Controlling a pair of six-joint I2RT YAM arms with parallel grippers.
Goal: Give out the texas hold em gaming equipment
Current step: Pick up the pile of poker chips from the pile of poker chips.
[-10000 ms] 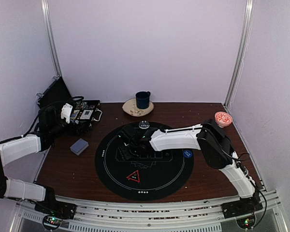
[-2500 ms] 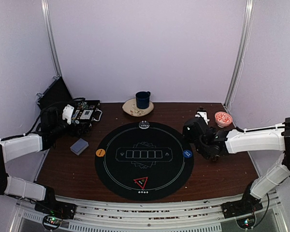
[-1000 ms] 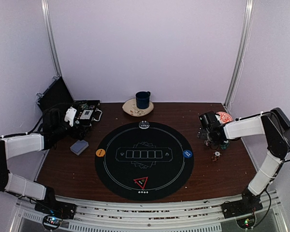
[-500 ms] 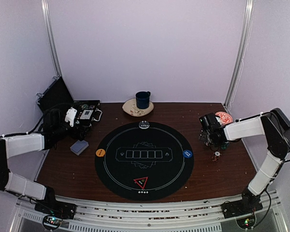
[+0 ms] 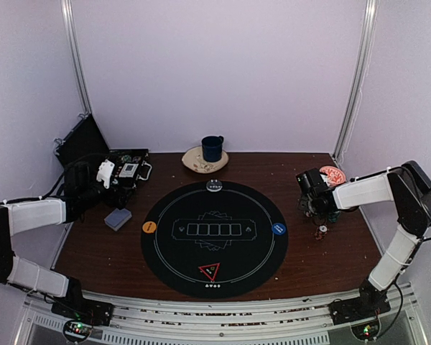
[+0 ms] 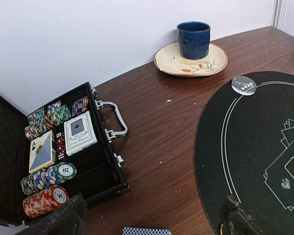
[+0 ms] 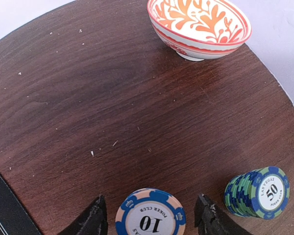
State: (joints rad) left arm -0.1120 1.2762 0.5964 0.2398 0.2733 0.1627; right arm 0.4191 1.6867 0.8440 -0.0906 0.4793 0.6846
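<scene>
Right now the right gripper (image 7: 152, 200) hangs low over the bare table (image 7: 78, 98), off to the right of the black mat (image 5: 174, 260). Its jaws stand apart, one on either side of a blue-and-peach chip marked 10 (image 7: 150, 219). A sliver of wood shows between each finger and the chip's rim, so nothing is clamped yet. Whether that chip lies alone or tops a short pile I cannot tell from above. A leaning stack of blue-green chips marked 50 (image 7: 258, 192) sits just beside the outer finger, and the red-patterned bowl (image 7: 199, 22) stands well beyond them. The likeliest slip, as I judge it, is at the pinch. A thin round chip offers the pads only its edge, so a squeeze set too high or off-centre could pop it flat or send it skidding. If there are more beneath, only the top ones may come away and the rest scatter. A sideways drift on the lift could also clip the 50 stack, which already leans, and spill it. The left gripper (image 6: 152, 218) is spread wide and holds nothing, poised near the open case (image 6: 108, 161) of chips and cards, with a loose deck (image 5: 117, 218) close by. It looks too far off to interfere.
</scene>
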